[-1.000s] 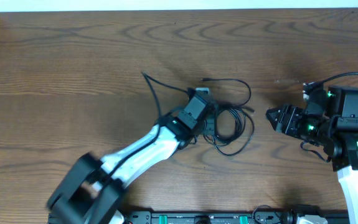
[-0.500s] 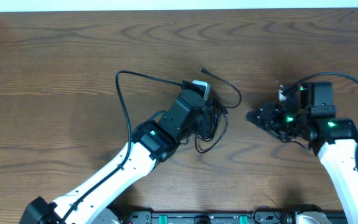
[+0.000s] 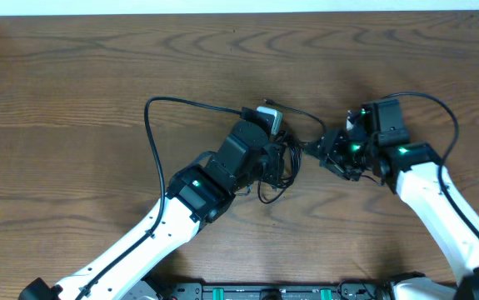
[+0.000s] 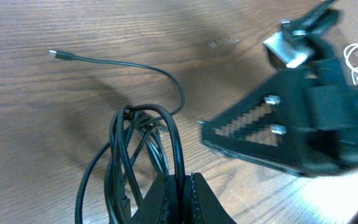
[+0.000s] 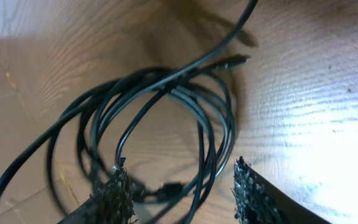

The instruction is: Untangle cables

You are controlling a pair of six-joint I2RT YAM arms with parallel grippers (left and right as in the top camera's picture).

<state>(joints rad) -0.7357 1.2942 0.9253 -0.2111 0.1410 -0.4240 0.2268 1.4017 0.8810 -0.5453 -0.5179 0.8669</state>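
The cables are a tangled bundle of thin black cords (image 3: 274, 171) at the table's middle. My left arm's own lead loops out to the left. My left gripper (image 3: 280, 157) is over the bundle, shut on one black strand (image 4: 176, 149) that rises between its pads. A loose end with a small plug (image 4: 53, 55) lies beyond the coil. My right gripper (image 3: 317, 151) sits at the bundle's right edge, open, and its fingers (image 5: 119, 193) straddle several loops of the coil (image 5: 166, 118) without pinching them. In the left wrist view the right gripper (image 4: 253, 134) shows close by.
The brown wooden table (image 3: 72, 75) stretches to a pale wall strip at the back. A thick black lead (image 3: 439, 108) arcs over the right arm. A black rail (image 3: 264, 292) with green lights runs along the front edge.
The left arm rose and drew the bundle slightly left, and its own lead bowed out on the left. The right arm travelled left up to the bundle.
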